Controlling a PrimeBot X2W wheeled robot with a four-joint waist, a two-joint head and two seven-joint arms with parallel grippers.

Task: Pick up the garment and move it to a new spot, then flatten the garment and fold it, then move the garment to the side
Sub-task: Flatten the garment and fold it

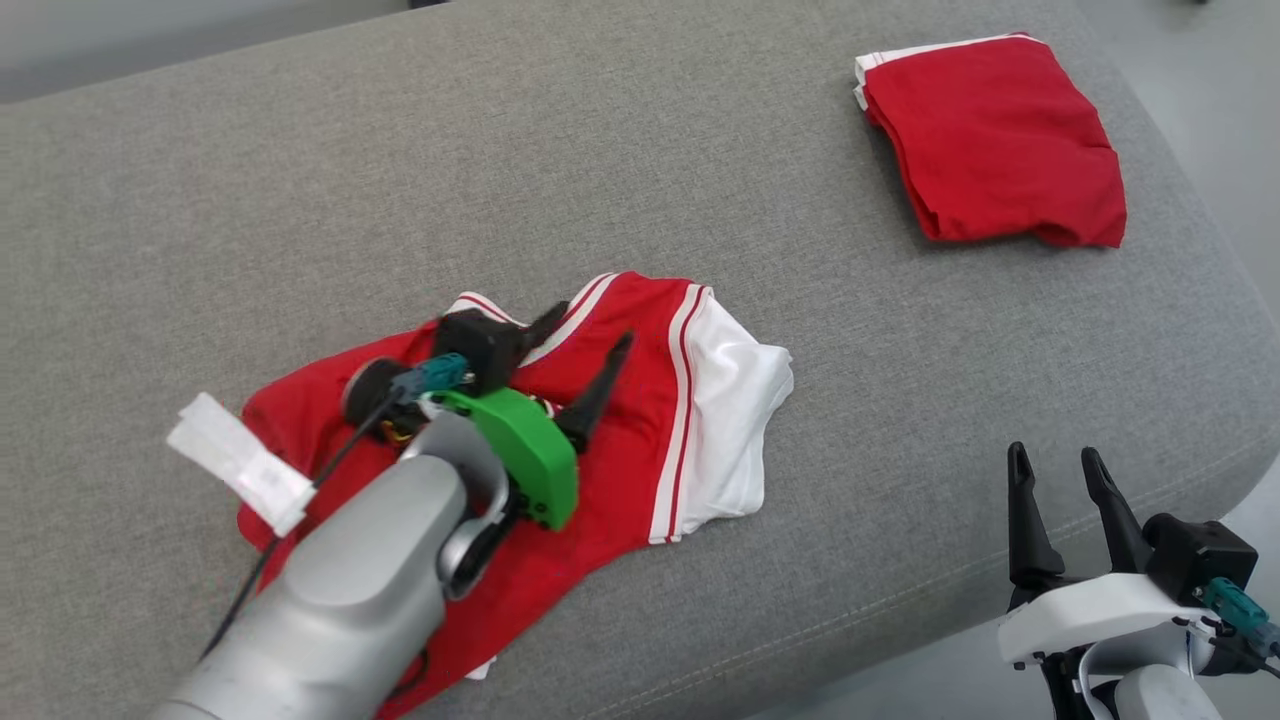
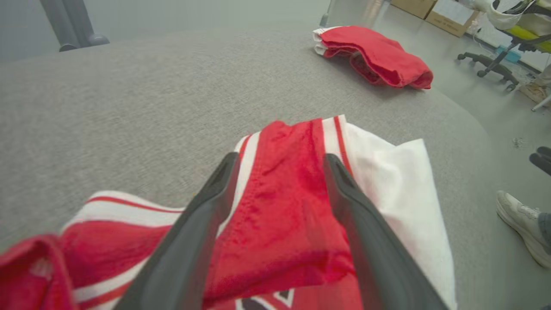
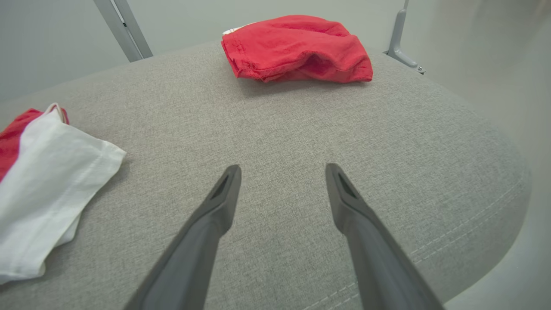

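Right pincer [image 1: 1055, 460] idles wide open, near-right of the crumpled garment [image 1: 700, 420] on the grey cushion [image 1: 400, 180], holding nothing. Left pincer [image 1: 590, 338] is spread open right on top of it, nothing pinched. Closing there probably grabs several layers, so it'd lift as a wad. Folded red piece [image 1: 990, 140] sits far-right of it, bumpable.

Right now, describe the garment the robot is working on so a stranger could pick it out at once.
On the wide grey cushion, look near the front edge, beneath the open left pincer. There lies a rumpled red garment with a white panel and stripes. Its neighbour at the far right corner is folded and almost all red.
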